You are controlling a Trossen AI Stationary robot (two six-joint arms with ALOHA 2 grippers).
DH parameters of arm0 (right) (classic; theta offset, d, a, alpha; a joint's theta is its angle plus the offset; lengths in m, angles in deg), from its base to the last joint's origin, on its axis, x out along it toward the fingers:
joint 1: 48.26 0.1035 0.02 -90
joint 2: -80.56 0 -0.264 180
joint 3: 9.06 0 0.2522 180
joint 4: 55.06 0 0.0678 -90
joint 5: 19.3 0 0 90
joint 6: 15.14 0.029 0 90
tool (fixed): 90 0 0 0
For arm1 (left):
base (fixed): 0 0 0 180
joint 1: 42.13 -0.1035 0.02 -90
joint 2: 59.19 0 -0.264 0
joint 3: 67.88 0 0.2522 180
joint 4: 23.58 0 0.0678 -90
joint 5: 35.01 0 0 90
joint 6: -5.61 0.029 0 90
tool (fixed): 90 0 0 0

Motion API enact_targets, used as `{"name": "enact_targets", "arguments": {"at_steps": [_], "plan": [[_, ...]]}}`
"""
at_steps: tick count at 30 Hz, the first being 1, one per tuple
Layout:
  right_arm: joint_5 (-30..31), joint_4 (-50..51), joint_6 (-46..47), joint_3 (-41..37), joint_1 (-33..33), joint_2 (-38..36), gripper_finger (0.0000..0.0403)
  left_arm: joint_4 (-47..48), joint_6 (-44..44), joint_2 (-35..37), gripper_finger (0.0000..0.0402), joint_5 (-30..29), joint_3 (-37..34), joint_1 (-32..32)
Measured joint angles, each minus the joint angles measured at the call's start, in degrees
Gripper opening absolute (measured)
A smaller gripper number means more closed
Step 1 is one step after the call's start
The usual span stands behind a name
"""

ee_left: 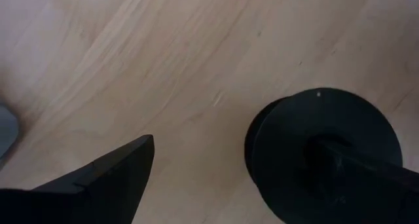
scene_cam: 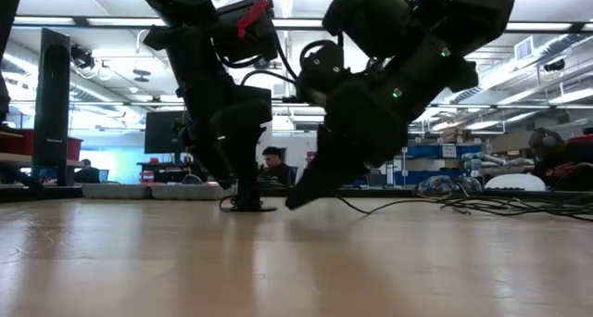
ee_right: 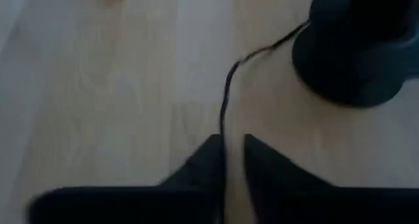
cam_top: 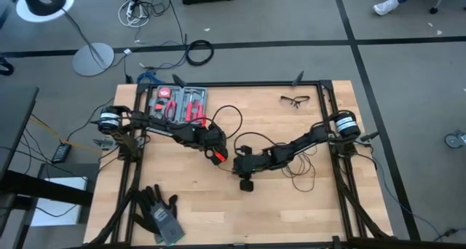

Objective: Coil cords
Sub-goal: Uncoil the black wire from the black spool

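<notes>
The thin black cord [ee_right: 226,86] ends in a round black puck [ee_left: 314,145] that lies flat on the wooden table [cam_top: 291,212] near its middle. My left gripper [ee_left: 229,178] stands wide open over the puck, one finger on it and the other [ee_left: 124,168] over bare wood beside it. Just right of the puck, my right gripper [ee_right: 232,149] slants down, its fingers close together around the cord. Loose loops of cord [cam_top: 227,116] lie right of the grippers, and more cord [cam_top: 300,169] lies toward the right edge. My left gripper rests one fingertip [ee_left: 353,171] on the puck's top face [ee_left: 294,139], coming steeply from above; the other finger touches nothing. The puck stays flat on the table. My right gripper has the cord [ee_right: 222,129] between its two fingertips, a short way from the puck. The fingers slant down from the table's right and lie along the cord. The cord runs slack on the wood to the puck [ee_right: 353,60].
An open tool case [cam_top: 178,103] with red-handled tools sits at the far left. Safety glasses [cam_top: 295,100] lie at the far right and dark gloves [cam_top: 160,214] at the near left. Bare wood lies along the near side.
</notes>
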Motion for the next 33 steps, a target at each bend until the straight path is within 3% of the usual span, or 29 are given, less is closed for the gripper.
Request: {"name": "enact_targets", "arguments": {"at_steps": [3, 13, 22, 27, 30, 33], "plan": [[-0.6, 7.3, -0.5, 0.2, 0.6, -2.5, 0.0014, 0.8, 0.0, 0.0, 0.0400, -0.1, 0.0, 0.0], [0.0, 49.2, 12.4, 0.2, 5.2, -14.0, 0.0002, 2.2, -0.4, 0.1, 0.0400, -1.3, 0.1, -0.1], [-0.5, 78.3, 28.6, 0.2, 9.6, -19.3, 0.0001, 2.0, -0.3, 0.1, 0.0400, -1.4, 0.1, -0.2], [8.4, 74.8, 31.5, 0.1, 11.1, -19.7, 0.0015, 2.3, -0.2, 0.1, 0.0400, -1.4, 0.0, -0.2], [12.8, 65.8, 28.4, 0.1, 11.7, -19.7, 0.0030, 2.2, -0.2, 0.1, 0.0400, -1.4, 0.0, -0.2], [13.0, 54.3, 23.2, 0.1, 11.1, -19.7, 0.0050, 2.1, -0.2, 0.2, 0.0400, -1.4, 0.0, -0.2]]}}
